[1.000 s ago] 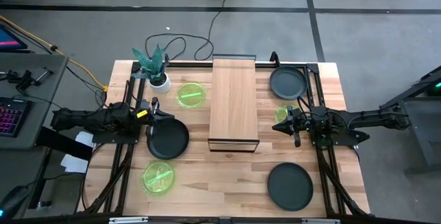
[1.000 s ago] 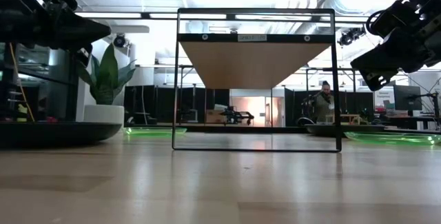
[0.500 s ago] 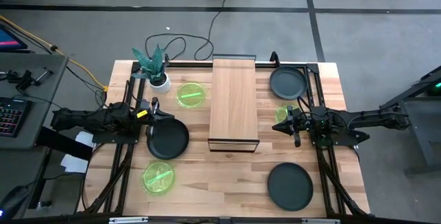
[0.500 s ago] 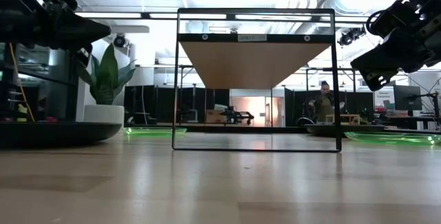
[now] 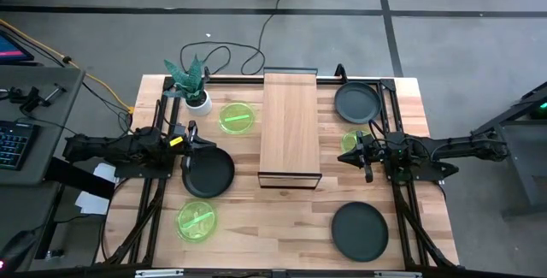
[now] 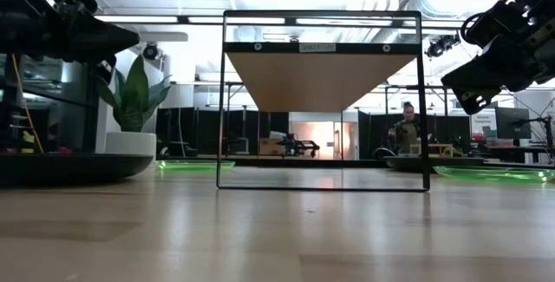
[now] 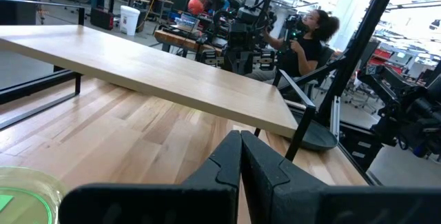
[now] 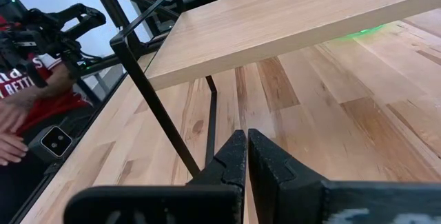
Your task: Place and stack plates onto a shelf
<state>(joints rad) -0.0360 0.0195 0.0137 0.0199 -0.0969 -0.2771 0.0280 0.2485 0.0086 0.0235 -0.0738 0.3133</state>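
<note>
The shelf (image 5: 291, 128) stands in the middle of the table (image 5: 282, 227), running from the back edge toward the front, its light-wood top bare. Open tabletop lies before its front end.

3 dark grey plates sit apart: one (image 5: 208, 174) left of the shelf, one (image 5: 357, 103) by the back right corner, one (image 5: 360, 231) near the front right corner. 3 neon green plates: one (image 5: 237, 117) just left of the shelf beside the potted plant (image 5: 191, 83), one (image 5: 197, 221) near the front left edge, one (image 5: 350, 141) right of the shelf.

The left gripper (image 5: 190, 148) hangs over the near grey plate's rim, fingers (image 7: 224, 172) pressed together, empty. The right gripper (image 5: 366, 155) hangs beside the right green plate, fingers (image 8: 231, 158) likewise together.

Nothing has moved since the earlier frames.

A person (image 7: 303, 41) sits beyond the table.
</note>
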